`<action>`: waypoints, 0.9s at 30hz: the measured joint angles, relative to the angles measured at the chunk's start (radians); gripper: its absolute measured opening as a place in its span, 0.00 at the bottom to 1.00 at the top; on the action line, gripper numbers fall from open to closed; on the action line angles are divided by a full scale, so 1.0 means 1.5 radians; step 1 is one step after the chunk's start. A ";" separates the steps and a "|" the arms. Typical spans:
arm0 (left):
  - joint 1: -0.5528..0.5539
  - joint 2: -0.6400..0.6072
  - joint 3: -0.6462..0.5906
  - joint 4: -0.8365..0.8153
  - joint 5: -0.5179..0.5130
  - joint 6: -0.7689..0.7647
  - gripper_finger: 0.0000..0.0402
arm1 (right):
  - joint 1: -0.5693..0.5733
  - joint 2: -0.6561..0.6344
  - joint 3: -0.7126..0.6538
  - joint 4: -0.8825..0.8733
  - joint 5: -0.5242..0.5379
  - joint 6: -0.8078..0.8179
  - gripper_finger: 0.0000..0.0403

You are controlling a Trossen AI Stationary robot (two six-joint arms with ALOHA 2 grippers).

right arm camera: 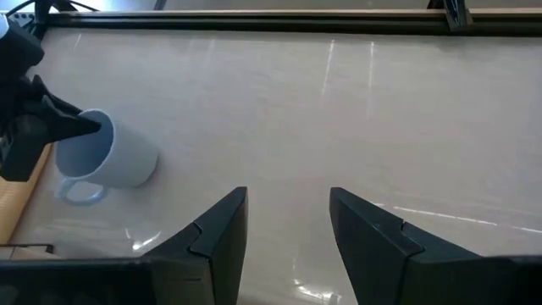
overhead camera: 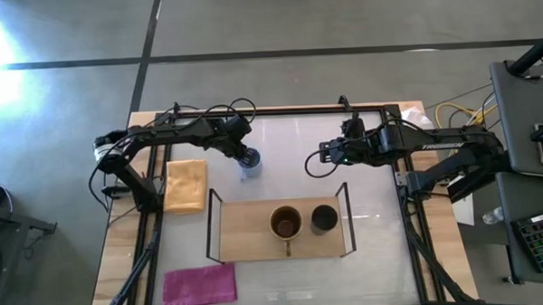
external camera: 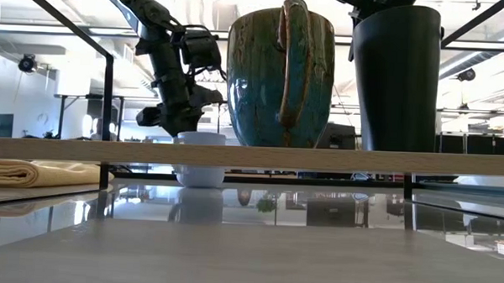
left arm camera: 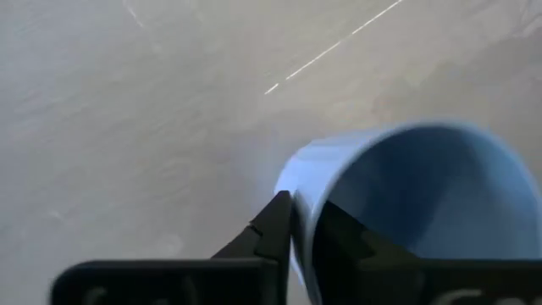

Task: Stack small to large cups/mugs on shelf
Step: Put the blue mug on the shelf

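The light blue mug [overhead camera: 251, 163] stands on the table behind the shelf [overhead camera: 247, 237]. It also shows in the low view [external camera: 200, 163] and the right wrist view [right arm camera: 114, 159]. My left gripper [overhead camera: 246, 156] is shut on its rim. The brown mug [overhead camera: 286, 223] and the black mug [overhead camera: 324, 219] stand side by side on the shelf board, right of its middle. My right gripper [overhead camera: 313, 163] hangs open and empty over the table, to the right of the blue mug and behind the shelf. My left gripper pinches the blue mug's rim wall [left arm camera: 298, 222], one finger outside [left arm camera: 273, 227] and one inside the cup [left arm camera: 347, 241]. The fingers come slanting down from the table's left and far side. The mug stands about upright with its base [external camera: 199, 182] at the table.
A yellow cloth [overhead camera: 186, 184] lies left of the shelf, and a pink cloth [overhead camera: 199, 284] lies at the near left. Black wire uprights [overhead camera: 212, 225] stand at both ends of the shelf. The left half of the shelf board is bare.
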 joint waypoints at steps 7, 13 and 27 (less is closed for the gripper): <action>0.000 0.002 0.001 0.007 -0.012 0.002 0.01 | 0.000 0.000 0.000 -0.001 -0.012 0.001 0.40; -0.013 -0.011 0.024 -0.023 -0.012 -0.003 0.00 | 0.001 0.000 0.000 -0.003 -0.036 -0.001 0.40; -0.181 -0.021 0.173 -0.239 -0.053 -0.122 0.00 | 0.071 -0.001 0.000 -0.136 -0.045 0.068 0.36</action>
